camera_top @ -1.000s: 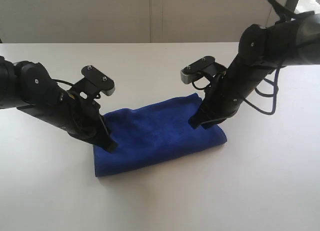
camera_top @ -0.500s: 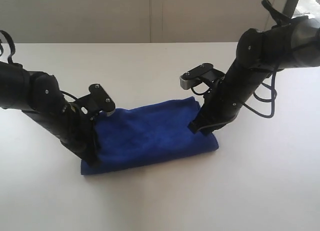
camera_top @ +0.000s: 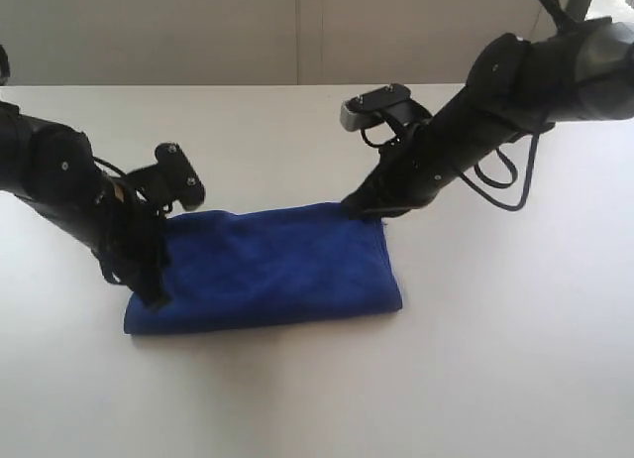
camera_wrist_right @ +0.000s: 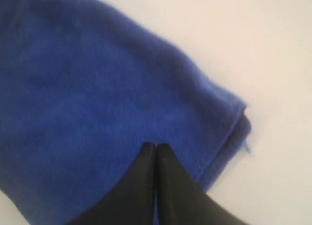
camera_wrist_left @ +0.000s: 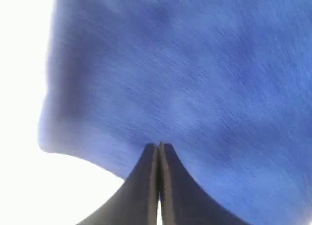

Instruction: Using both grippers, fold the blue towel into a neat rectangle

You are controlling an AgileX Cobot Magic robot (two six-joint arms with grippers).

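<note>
The blue towel (camera_top: 267, 270) lies folded as a thick rectangle on the white table (camera_top: 297, 399). My left gripper (camera_top: 154, 297) is shut, its tips resting on the towel's left end near the front corner. In the left wrist view the closed jaws (camera_wrist_left: 159, 146) touch the blue towel (camera_wrist_left: 195, 64) with no cloth showing between them. My right gripper (camera_top: 355, 208) is shut too, its tips at the towel's far right corner. The right wrist view shows this gripper (camera_wrist_right: 156, 146) over the towel (camera_wrist_right: 73, 88), near a folded corner with a small thread tail (camera_wrist_right: 247, 148).
The table's far edge meets a pale wall (camera_top: 297, 32). Black cables (camera_top: 515, 180) loop off the right arm. Both arms slope down from the outer sides toward the towel.
The towel has slid left and flattened into a longer rectangle. Both arms moved left with it. The right gripper's tips went from the towel's top to its far right corner.
</note>
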